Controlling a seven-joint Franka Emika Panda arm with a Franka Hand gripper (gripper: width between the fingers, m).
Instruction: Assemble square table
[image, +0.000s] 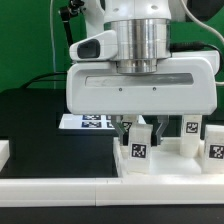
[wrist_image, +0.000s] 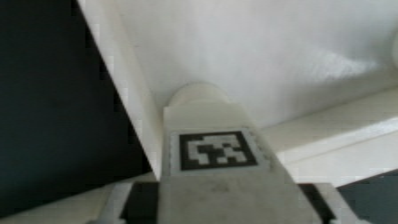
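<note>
On the black matte tabletop (image: 30, 125), the arm's bulky white gripper (image: 137, 127) hangs low over the scene in the exterior view, its smooth glossy housing and ribbed metal wrist filling the picture from ten o'clock round to two. Its dark fingers reach down at the centre on either side of a short white leg (image: 139, 148), a blocky plastic piece with a black-and-white square tag on its face. The jaws stand narrow around that leg; whether the pads actually press it, I cannot tell.

At about four o'clock from the gripper, two more legs (image: 190, 128) stand upright, tagged and squat, near each other. A long white bar (image: 100, 186) with flat, clean edges runs across the picture at six o'clock. Behind the gripper, at about nine o'clock from the fingers, the marker board (image: 84, 121) lies flat, thin and printed with tags.

In the wrist view the leg (wrist_image: 217, 150) shows close, tapered toward its tip, its tag crisp. Behind it the square table top (wrist_image: 231, 50) spreads as a broad smooth white surface with a raised rim against the dark table.
</note>
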